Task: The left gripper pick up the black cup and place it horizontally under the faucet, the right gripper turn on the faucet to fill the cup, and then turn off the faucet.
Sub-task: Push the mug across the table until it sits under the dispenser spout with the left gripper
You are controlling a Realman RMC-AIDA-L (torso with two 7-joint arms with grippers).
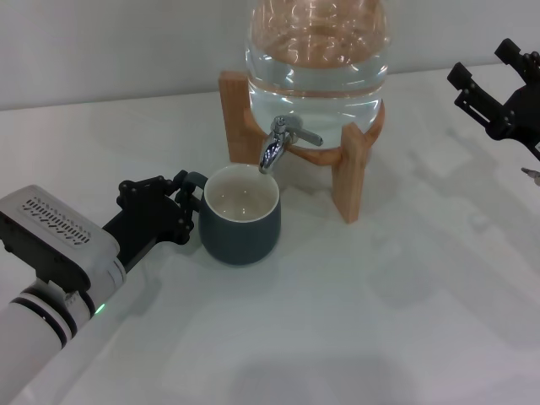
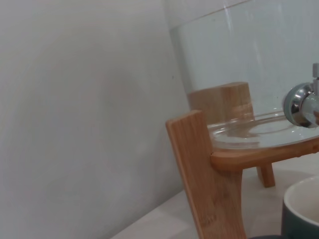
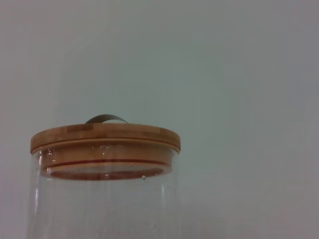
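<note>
My left claw (image 1: 180, 205) sits low on the table, its short fingers closed around the small handle of the cup (image 1: 240, 218). The cup stands upright on the white table (image 1: 405, 304), its cream inside bare of water as far as I can see, with the tap (image 1: 280, 139) hanging just over its far rim. My right claw (image 1: 498, 89) waits high and well off to the side, fingers spread apart, holding nothing.

The spout seems to point at the rim more than the middle of the cup. If the water comes out at a slant, I judge it could strike the lip and run down the outside onto the table. A nudge from my left claw could also tip the cup, since I only have it by the handle.

The bigger worry is my right claw. It has a long way to travel to that thin lever, and the glass jar (image 1: 319, 51) and a leg of the wooden stand (image 1: 349, 173) lie close by. A careless approach could bump the stand and shift the jar off the cup. And if I am slow to close the tap, the cup may overflow.
</note>
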